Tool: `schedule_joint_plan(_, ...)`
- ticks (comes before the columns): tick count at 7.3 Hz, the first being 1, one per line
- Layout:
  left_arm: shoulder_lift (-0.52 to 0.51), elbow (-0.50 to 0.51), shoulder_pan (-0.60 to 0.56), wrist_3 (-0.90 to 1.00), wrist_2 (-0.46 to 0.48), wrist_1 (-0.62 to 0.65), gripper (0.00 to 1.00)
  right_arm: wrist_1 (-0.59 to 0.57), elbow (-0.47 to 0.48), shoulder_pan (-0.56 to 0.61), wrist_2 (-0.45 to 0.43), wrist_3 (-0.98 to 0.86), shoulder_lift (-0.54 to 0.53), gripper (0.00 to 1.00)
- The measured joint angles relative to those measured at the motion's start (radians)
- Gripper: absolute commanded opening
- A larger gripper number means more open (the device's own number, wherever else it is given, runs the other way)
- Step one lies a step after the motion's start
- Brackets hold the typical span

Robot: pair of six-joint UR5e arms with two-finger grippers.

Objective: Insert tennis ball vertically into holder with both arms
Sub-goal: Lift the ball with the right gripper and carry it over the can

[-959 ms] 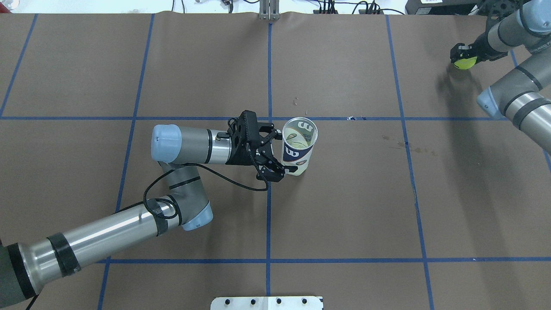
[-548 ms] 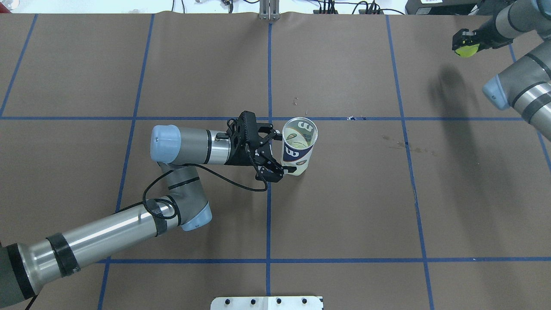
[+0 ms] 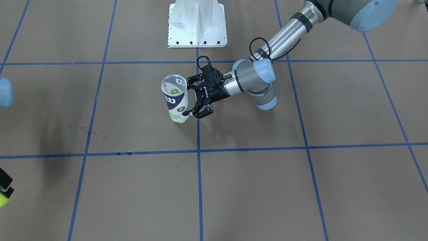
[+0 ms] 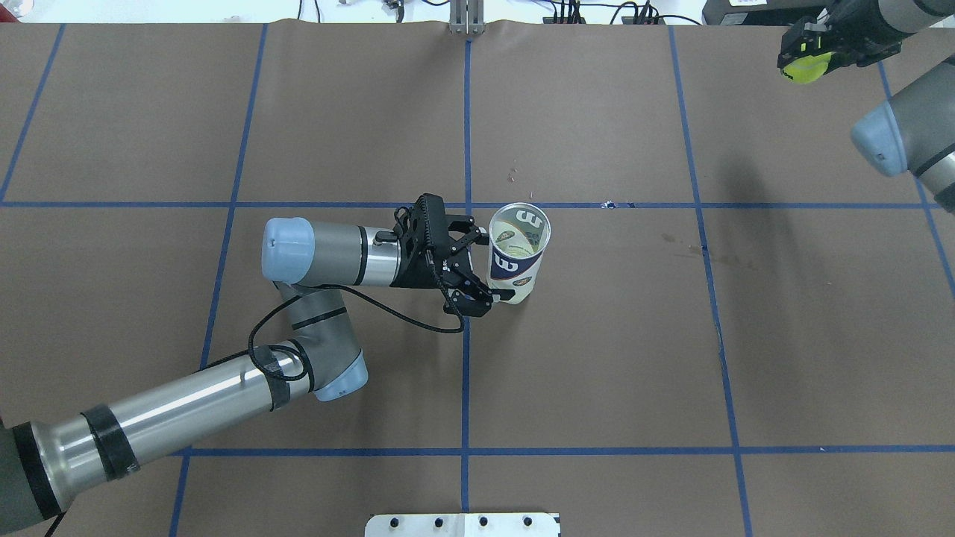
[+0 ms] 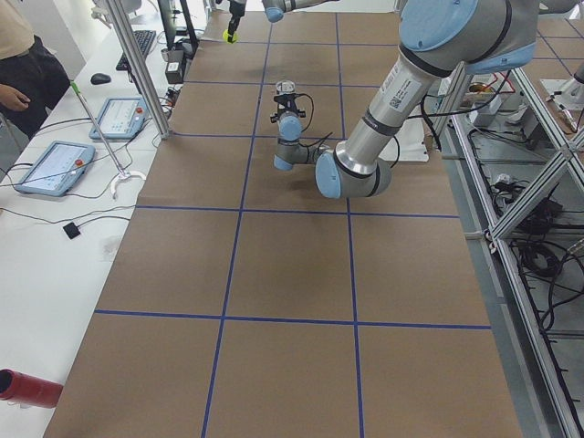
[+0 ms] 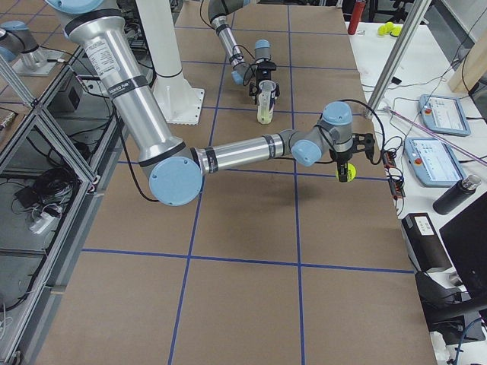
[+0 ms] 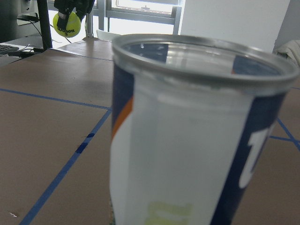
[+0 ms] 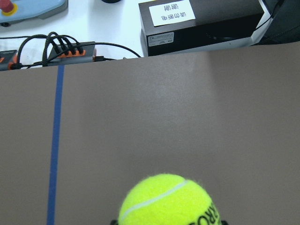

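Holder [image 4: 517, 257] stands upright near the centre of the table [image 4: 597, 358], mouth up. You find the left gripper [image 4: 489, 267] low at its side, jaws spread apart. The right gripper [image 4: 806, 56] is clamped on the tennis ball [image 4: 804, 69], well apart, over the far right corner.

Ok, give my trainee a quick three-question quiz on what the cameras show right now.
1. Fill in: the left gripper, beside the holder, has its jaws ____ (open/shut).
2. True or false: the holder lies on its side.
3. What has the tennis ball? A) left gripper B) right gripper C) neither

Key: 1 open; 2 false, it stands upright; 3 B.
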Motion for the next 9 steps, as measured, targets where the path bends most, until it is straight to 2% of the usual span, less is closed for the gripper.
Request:
schedule_joint_plan(2,-0.003,0.000,0.001,-0.002,0.000,0.003,0.78,-0.226,0.230,-0.002,0.035,0.053,-0.008,0.00)
schedule_joint_plan(4,-0.004,0.000,0.001,-0.003,0.000,0.006,0.76,-0.407,0.413,-0.027,0.051,0.106,-0.006,0.00)
schedule_joint_plan(7,-0.005,0.000,0.001,-0.003,0.000,0.007,0.76,-0.468,0.561,-0.122,0.051,0.265,0.006,0.00)
schedule_joint_plan(9,-0.005,0.000,0.001,-0.003,0.000,0.007,0.76,-0.562,0.659,-0.237,0.010,0.435,0.072,0.00)
